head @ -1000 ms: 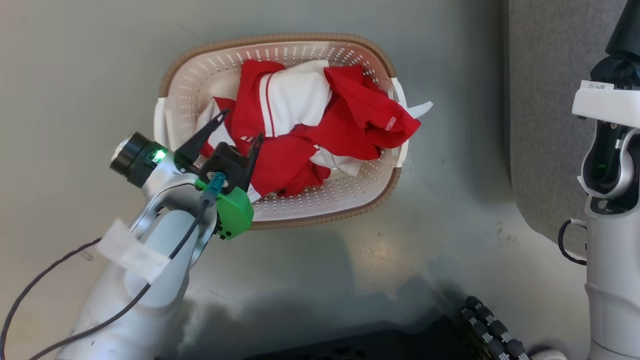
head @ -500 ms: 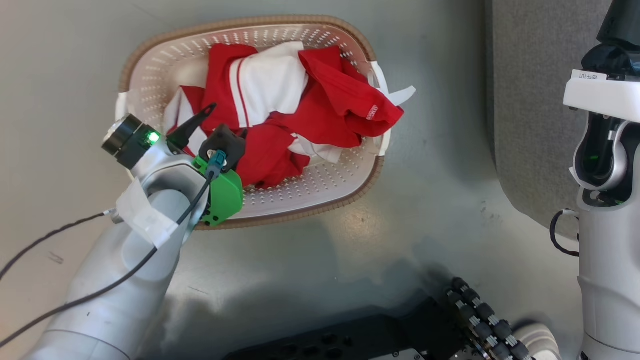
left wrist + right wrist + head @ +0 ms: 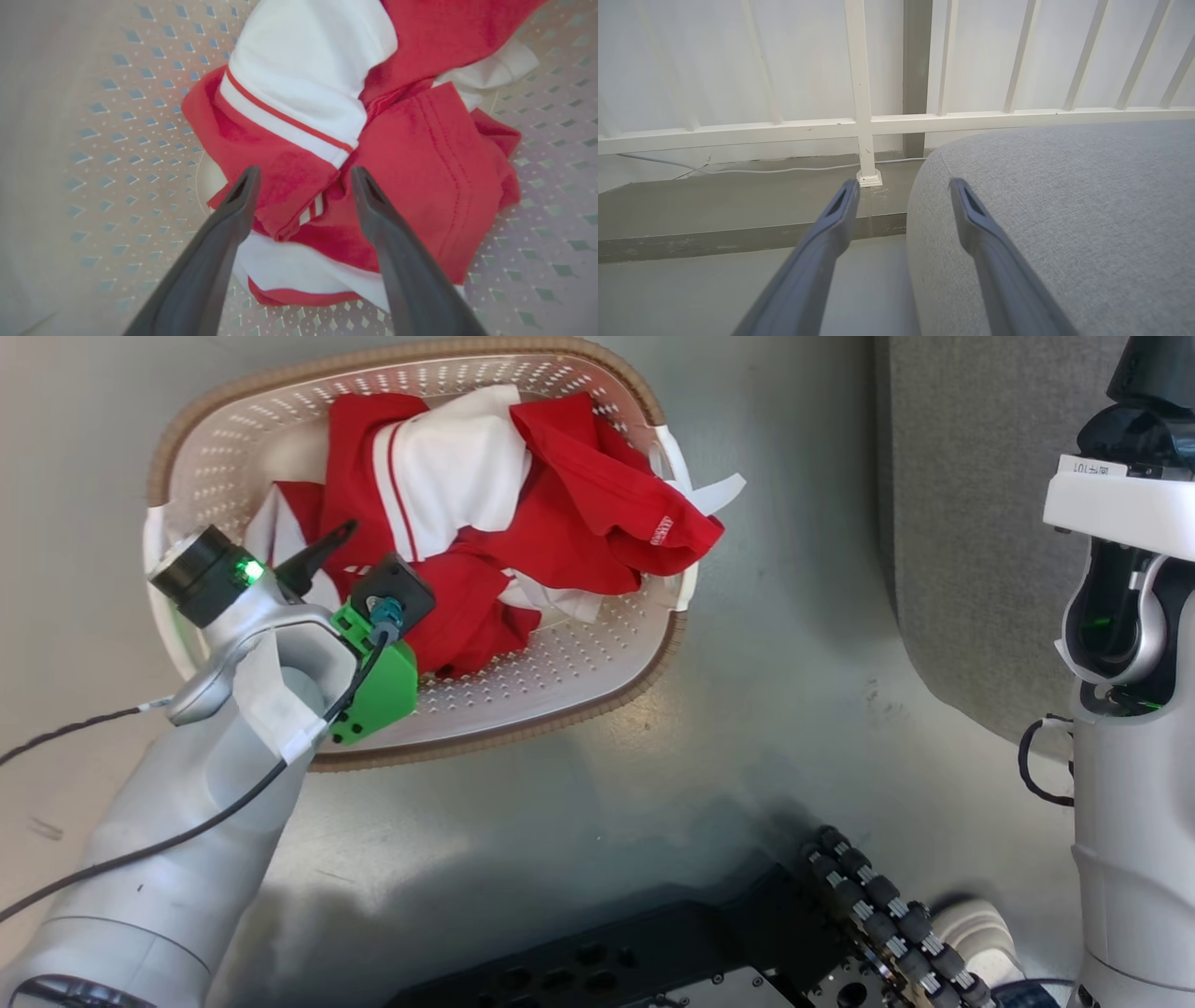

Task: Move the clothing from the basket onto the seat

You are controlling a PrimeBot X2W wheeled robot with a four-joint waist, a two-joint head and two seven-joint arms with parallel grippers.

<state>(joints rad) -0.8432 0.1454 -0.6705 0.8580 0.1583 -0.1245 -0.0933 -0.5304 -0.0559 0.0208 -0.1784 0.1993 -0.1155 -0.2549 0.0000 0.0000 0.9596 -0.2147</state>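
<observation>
Head view gives us the clothing [image 3: 485, 523], a crumpled red-and-white heap lying in the basket [image 3: 579, 681], with a red fold and a white strip draped over the rim on the side nearer the seat [image 3: 962, 523]. The basket stands on the grey floor [image 3: 794, 709], apart from the seat at the upper right. Our left arm reaches over the basket's near rim. In the left wrist view we see the left gripper [image 3: 306, 172] spread wide and holding nothing. Its tips straddle a red fold with thin white stripes at the edge of the heap. They seem to be just above the fabric or barely on it, though we cannot tell for sure from this angle. In the right wrist view our right gripper [image 3: 903, 182] is likewise spread wide and empty, held in the air by the seat's rounded corner, one finger over the floor and the other over the grey upholstery. Beyond it a white railing [image 3: 859, 93] stands against a pale wall, with a thin white cable [image 3: 784, 168] on the floor at its foot.
</observation>
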